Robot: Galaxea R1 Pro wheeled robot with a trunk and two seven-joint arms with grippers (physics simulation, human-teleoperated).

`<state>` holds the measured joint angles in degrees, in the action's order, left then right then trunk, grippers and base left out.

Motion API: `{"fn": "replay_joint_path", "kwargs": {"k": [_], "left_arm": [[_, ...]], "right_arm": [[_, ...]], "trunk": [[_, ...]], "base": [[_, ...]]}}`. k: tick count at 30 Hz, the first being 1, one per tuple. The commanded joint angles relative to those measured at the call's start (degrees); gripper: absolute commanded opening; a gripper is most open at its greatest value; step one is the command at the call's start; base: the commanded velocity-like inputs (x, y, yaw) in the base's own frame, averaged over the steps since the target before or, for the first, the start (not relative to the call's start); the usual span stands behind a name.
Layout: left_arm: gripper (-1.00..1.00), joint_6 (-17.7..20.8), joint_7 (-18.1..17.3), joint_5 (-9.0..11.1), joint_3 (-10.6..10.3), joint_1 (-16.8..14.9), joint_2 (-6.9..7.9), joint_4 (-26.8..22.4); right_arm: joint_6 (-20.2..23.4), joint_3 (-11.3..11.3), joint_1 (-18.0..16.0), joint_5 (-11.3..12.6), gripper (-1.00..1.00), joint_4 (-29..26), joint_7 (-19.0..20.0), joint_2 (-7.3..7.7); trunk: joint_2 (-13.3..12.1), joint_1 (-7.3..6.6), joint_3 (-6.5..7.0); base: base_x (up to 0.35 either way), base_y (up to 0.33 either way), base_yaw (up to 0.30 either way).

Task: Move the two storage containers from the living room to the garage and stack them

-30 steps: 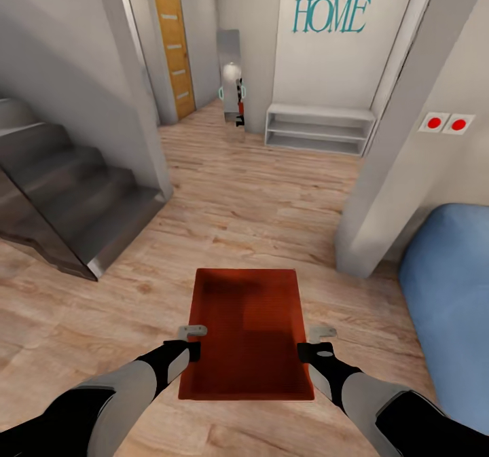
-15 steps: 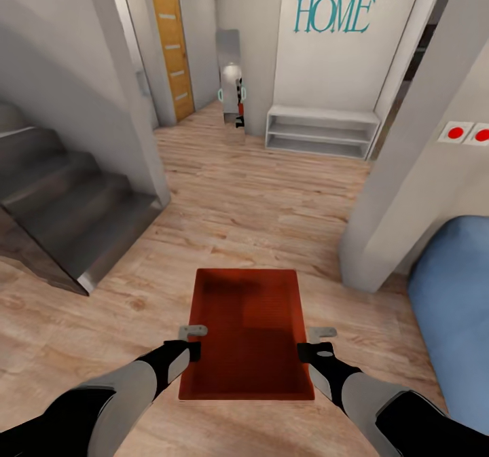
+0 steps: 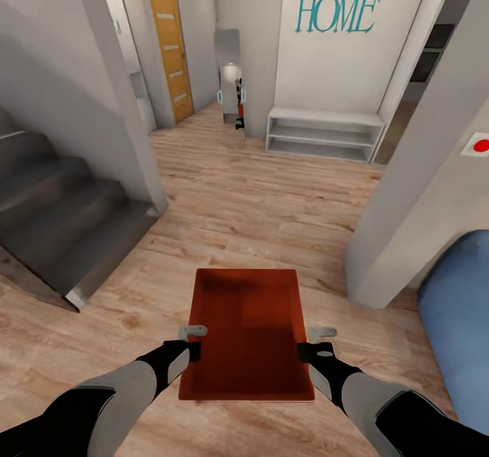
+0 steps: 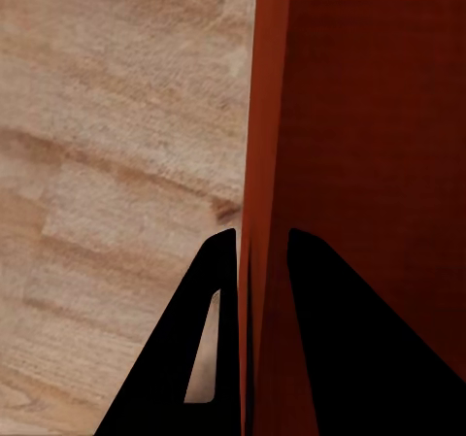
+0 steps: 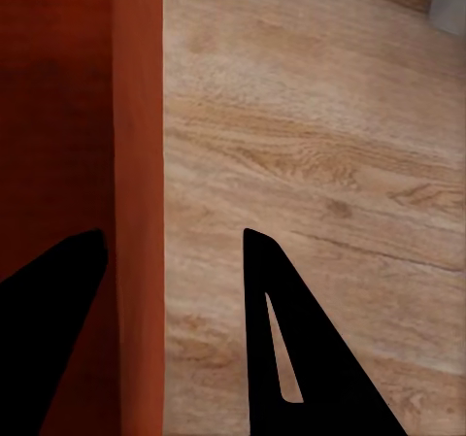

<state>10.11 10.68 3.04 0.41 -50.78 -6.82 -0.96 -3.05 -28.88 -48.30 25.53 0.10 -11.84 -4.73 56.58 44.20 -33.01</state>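
One orange-red storage container [image 3: 246,335] hangs over the wood-plank floor [image 3: 258,199], between both arms. The left gripper [image 4: 250,261] pinches a thin long wall in narrow jaws; the right gripper's jaws stand wide around the other. It seems light and rigid, so side walls suit best.

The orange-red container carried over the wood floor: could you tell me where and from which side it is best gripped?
Grip the container by its thin long side walls, one gripper per side, a finger inside and outside each wall, as the left gripper and right gripper do.
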Motion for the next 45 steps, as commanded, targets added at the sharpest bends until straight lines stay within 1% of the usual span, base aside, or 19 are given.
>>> {"fn": "replay_joint_path", "kwargs": {"k": [1, 45], "left_arm": [[-1.00, 0.34, 0.39, -0.05, -0.85, 0.00, 0.01, -0.10], [-1.00, 0.34, 0.39, -0.05, -0.82, -0.01, 0.05, -0.13]], "right_arm": [[-0.25, -0.39, -0.04, 0.66, -1.00, 0.07, -0.28, -0.01], [-0.29, -0.39, -0.04, 0.66, -1.00, 0.07, -0.28, -0.08]], "trunk": [[0.03, 0.04, -0.05], [0.03, 0.04, -0.05]], "base": [[0.322, 0.000, 0.000], [0.322, 0.000, 0.000]]}}
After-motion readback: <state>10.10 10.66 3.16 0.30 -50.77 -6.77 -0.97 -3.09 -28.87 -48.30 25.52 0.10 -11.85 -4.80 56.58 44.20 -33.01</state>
